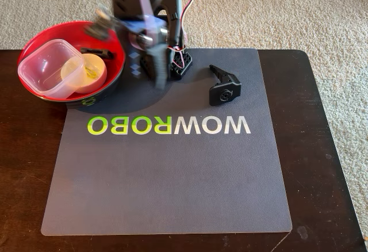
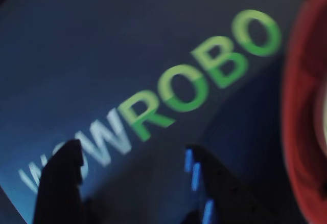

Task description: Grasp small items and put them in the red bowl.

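Note:
The red bowl (image 1: 109,48) stands at the mat's back left corner; its red rim (image 2: 301,106) fills the right edge of the wrist view. Inside it lie a clear square tub (image 1: 43,65), a shallow white dish (image 1: 86,75) with a yellow-green piece (image 1: 91,71) in it, and a thin dark item (image 1: 95,52). A black clamp part (image 1: 224,85) lies alone on the mat, right of the arm. My gripper (image 1: 156,71) is motion-blurred, hanging over the mat just right of the bowl. In the wrist view the gripper (image 2: 132,150) is open, with only mat between its fingers (image 2: 61,178).
A grey mat (image 1: 172,177) printed WOWROBO covers most of the dark wooden table (image 1: 322,148). The arm's base (image 1: 179,62) sits at the mat's back edge between bowl and clamp part. Carpet lies beyond the table.

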Controlling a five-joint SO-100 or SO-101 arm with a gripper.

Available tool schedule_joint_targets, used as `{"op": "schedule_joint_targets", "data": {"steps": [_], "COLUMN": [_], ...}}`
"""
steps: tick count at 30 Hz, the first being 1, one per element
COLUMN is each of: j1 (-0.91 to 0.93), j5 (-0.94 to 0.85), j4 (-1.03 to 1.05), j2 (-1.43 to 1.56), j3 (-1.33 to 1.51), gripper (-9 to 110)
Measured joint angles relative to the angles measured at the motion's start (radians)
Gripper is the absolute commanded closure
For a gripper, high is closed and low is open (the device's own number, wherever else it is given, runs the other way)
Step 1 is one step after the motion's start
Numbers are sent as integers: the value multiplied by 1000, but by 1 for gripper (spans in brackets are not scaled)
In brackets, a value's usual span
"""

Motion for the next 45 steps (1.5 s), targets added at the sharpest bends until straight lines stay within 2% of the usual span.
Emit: {"op": "schedule_joint_targets", "data": {"steps": [6,11,15,18,29,34,40,45], "j1": [-288,-534,-742,-868,-1045,-1042,-1135,-1224], "j5": [238,204,135,112,103,94,8,-67], "j4": [2,-83,-212,-273,-380,-359,-356,-414], "j2": [-3,-44,77,63,-2,29,23,-127], "j3": [54,295,572,632,634,560,486,468], "gripper": [70,68,68,67,66,66,66,66]}}
